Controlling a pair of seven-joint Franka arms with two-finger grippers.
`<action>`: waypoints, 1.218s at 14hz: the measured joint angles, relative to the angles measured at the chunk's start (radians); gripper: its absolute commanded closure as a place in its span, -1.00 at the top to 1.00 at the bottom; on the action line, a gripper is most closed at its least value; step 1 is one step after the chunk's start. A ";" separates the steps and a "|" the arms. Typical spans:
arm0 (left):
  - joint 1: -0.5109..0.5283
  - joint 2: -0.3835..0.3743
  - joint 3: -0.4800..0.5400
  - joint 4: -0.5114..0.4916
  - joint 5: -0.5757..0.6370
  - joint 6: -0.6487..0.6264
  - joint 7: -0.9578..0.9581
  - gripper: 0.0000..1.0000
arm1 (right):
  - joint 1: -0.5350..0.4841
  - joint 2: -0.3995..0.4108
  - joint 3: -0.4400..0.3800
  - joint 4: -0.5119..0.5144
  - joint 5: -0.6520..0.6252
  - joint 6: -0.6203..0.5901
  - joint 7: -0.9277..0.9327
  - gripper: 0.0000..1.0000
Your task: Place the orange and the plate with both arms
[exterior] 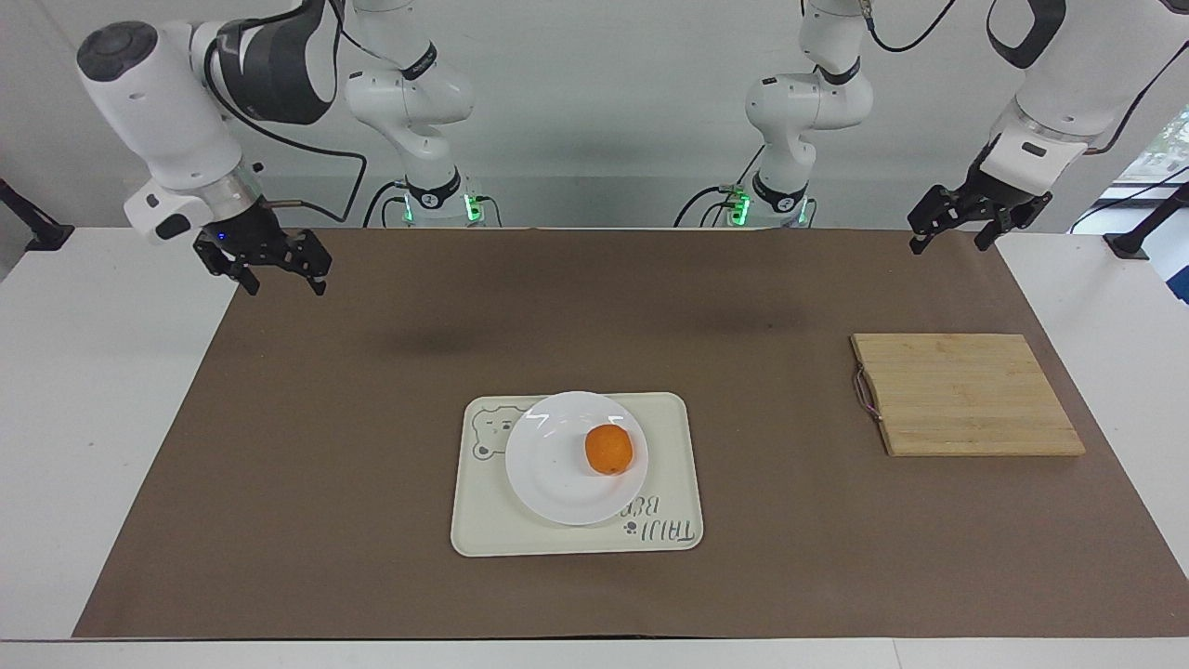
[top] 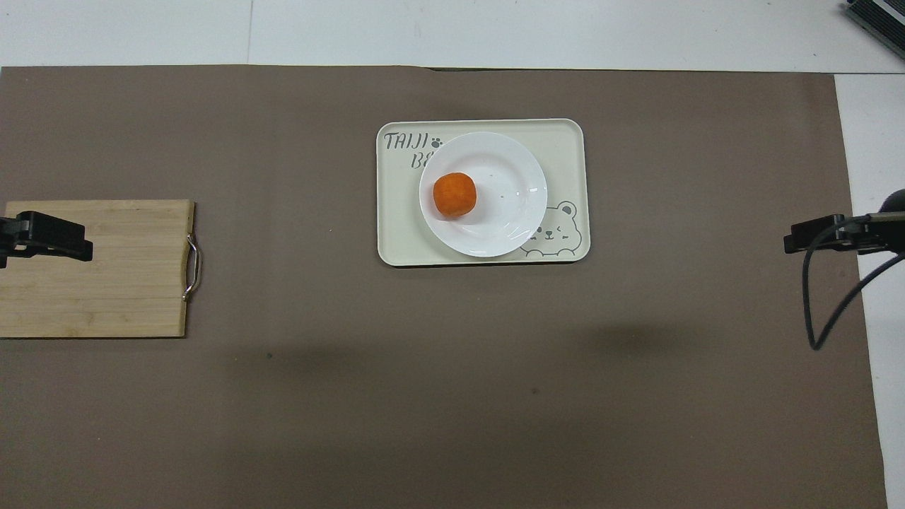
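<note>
On the brown-covered tabletop (exterior: 372, 557), the cream bear-print tray (exterior: 576, 539) carries the glossy white round plate (exterior: 548, 474); the small orange (exterior: 608, 450) sits at its nine o'clock. Both placements look done. Left claw (exterior: 947, 234) and right claw (exterior: 276, 276) hang spread, empty.

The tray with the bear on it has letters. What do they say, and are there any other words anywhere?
"TAIJI" on the cream tray, printed in the corner away from the bear, with a small paw print after it.
"BE" on the tray, in the line under it; the plate holding the orange covers the rest of that word.
No other words, numbers or signs can be read on the cutting board, the brown mat or the arms.
</note>
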 measured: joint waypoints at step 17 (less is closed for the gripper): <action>0.000 0.000 0.000 0.000 0.000 0.000 0.000 1.00 | 0.037 -0.043 0.038 0.170 -0.059 -0.183 0.057 1.00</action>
